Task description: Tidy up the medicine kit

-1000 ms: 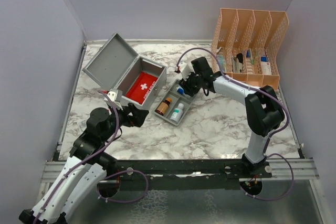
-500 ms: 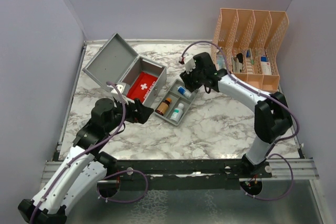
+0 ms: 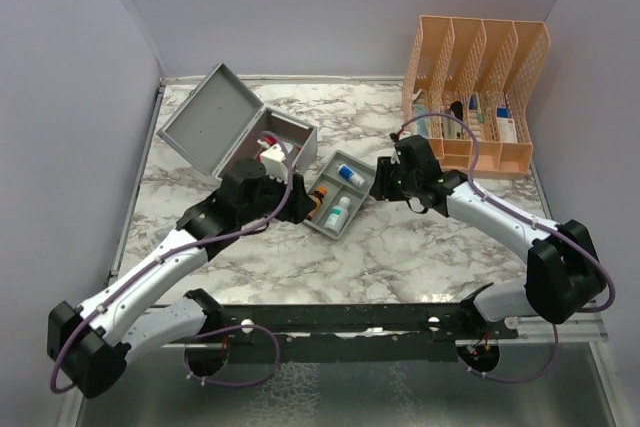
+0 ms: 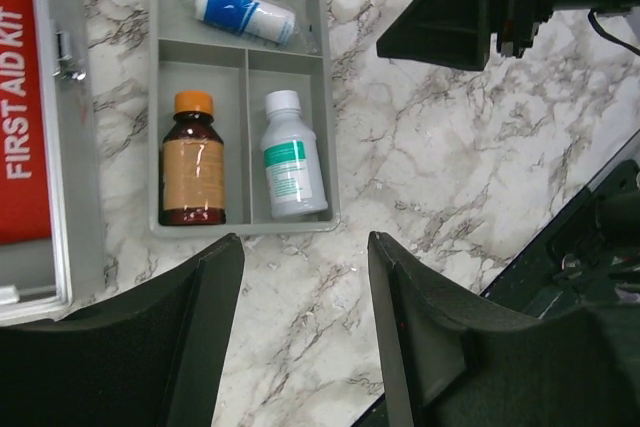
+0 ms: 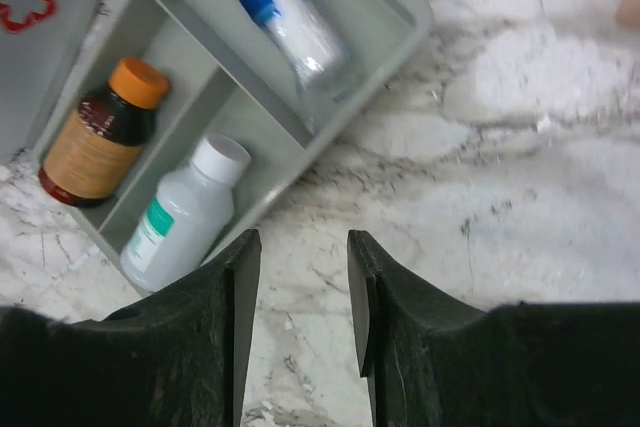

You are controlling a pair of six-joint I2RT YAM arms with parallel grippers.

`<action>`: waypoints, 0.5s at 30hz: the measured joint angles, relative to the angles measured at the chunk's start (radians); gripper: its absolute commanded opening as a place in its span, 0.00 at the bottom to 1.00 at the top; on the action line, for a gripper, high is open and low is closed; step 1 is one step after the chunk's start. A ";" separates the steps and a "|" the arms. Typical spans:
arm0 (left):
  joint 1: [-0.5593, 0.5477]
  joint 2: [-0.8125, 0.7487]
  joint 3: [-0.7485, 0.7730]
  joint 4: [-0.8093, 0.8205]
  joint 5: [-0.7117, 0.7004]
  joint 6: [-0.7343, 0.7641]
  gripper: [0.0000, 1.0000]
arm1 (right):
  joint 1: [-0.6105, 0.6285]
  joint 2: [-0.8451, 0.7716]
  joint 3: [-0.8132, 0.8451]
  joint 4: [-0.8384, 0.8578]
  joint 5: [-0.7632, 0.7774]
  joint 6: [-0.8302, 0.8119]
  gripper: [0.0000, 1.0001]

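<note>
The grey medicine kit (image 3: 208, 119) stands open at the back left, lid up. The red first aid pouch (image 4: 20, 97) lies inside it. The grey divided tray (image 3: 331, 230) lies on the table to the kit's right. It holds a brown bottle (image 4: 192, 159), a white bottle (image 4: 290, 157) and a blue-white tube (image 4: 243, 12). My left gripper (image 3: 292, 205) is open and empty, hovering just near of the tray (image 4: 240, 229). My right gripper (image 3: 383, 183) is open and empty at the tray's right edge (image 5: 385, 45). The bottles also show in the right wrist view: brown (image 5: 100, 137) and white (image 5: 185, 212).
A peach slotted organizer (image 3: 478, 87) with several small boxes and items stands at the back right. The table is white marble (image 3: 420, 237). Purple walls close the left, back and right sides. A black rail (image 3: 350, 319) runs along the near edge.
My left arm has reached forward and right, over the kit's front, to the tray. My right arm has drawn back from the tray's far end to its right side.
</note>
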 measured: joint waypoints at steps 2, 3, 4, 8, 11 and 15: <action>-0.051 0.069 0.039 0.002 -0.033 0.013 0.53 | 0.000 -0.020 -0.041 -0.026 0.029 0.063 0.37; -0.072 0.100 0.058 0.001 -0.048 0.017 0.53 | 0.000 -0.027 -0.051 -0.042 0.043 0.089 0.36; -0.092 0.132 0.076 0.001 -0.063 0.021 0.52 | 0.000 -0.035 -0.056 -0.068 0.067 0.132 0.35; -0.156 0.239 0.138 -0.001 -0.123 0.026 0.49 | 0.000 -0.084 -0.082 -0.098 0.109 0.211 0.34; -0.189 0.334 0.193 -0.006 -0.172 0.027 0.47 | 0.000 -0.123 -0.116 -0.118 0.126 0.264 0.34; -0.202 0.460 0.272 -0.029 -0.241 0.020 0.40 | 0.000 -0.170 -0.175 -0.141 0.127 0.316 0.32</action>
